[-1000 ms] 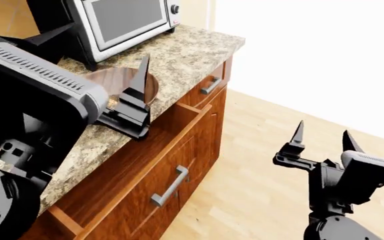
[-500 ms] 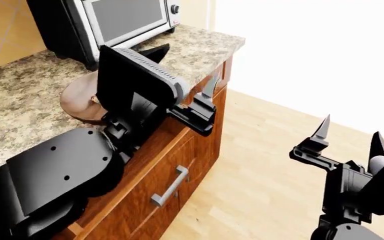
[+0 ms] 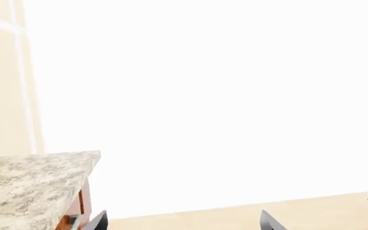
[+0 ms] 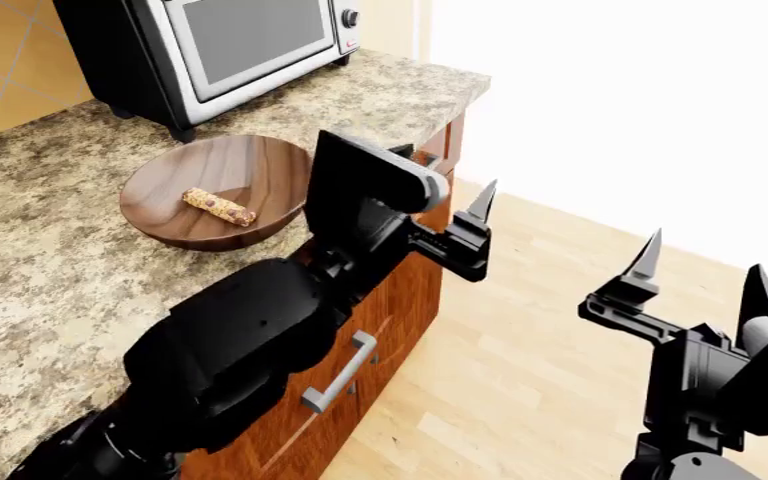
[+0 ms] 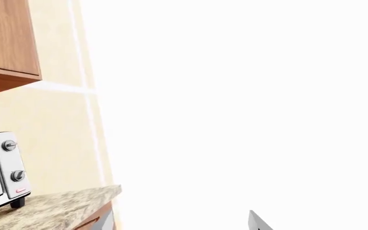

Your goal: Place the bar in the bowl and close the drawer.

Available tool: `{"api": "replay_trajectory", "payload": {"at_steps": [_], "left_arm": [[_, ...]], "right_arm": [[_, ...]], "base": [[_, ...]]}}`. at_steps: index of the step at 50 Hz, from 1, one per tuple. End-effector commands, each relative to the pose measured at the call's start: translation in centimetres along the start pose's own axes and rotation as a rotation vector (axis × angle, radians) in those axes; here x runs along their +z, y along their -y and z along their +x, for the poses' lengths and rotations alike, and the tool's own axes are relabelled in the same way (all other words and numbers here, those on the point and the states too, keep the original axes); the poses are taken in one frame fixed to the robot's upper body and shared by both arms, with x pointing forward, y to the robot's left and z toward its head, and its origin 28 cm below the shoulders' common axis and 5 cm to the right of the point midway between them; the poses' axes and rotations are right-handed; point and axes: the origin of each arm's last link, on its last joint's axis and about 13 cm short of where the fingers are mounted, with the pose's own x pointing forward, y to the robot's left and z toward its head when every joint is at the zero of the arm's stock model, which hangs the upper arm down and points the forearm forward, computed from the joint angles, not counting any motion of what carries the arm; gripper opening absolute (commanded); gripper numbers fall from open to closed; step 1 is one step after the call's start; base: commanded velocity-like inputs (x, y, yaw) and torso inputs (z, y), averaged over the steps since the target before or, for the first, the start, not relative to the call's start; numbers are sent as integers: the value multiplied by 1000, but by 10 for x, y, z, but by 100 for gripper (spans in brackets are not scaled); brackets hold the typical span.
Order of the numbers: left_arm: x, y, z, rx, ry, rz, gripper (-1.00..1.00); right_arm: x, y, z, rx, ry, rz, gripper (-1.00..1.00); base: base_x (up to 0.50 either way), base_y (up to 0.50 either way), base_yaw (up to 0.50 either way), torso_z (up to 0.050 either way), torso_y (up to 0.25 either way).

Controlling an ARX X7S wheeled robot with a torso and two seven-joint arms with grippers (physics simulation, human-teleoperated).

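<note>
Granola bar (image 4: 219, 207) lies in wooden bowl (image 4: 171, 230) near countertop's (image 4: 37, 260) front edge; left gripper (image 4: 471, 235) state unclear, right gripper (image 4: 698, 280) spread, empty.

Home kitchen, sim render. Speckled granite countertop (image 4: 37, 250) over reddish wood cabinets (image 4: 398, 290) with silver bar handles (image 4: 341, 373), toaster oven (image 4: 211, 45) at the back, wall cabinet (image 5: 5, 43) overhead, light wood plank floor (image 4: 531, 340).
</note>
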Motion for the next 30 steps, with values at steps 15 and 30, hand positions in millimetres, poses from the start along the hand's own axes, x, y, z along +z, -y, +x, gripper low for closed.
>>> {"api": "replay_trajectory", "payload": {"at_steps": [15, 30], "left_arm": [[-65, 19, 2, -18, -153, -164, 100], [-102, 18, -3, 17, -232, -233, 100]], "right_arm": [[-4, -2, -1, 13, -18, -3, 100], [-5, -4, 0, 20, -23, -3, 100]], "base": [[0, 0, 0, 0, 0], [0, 0, 0, 0, 0]]}}
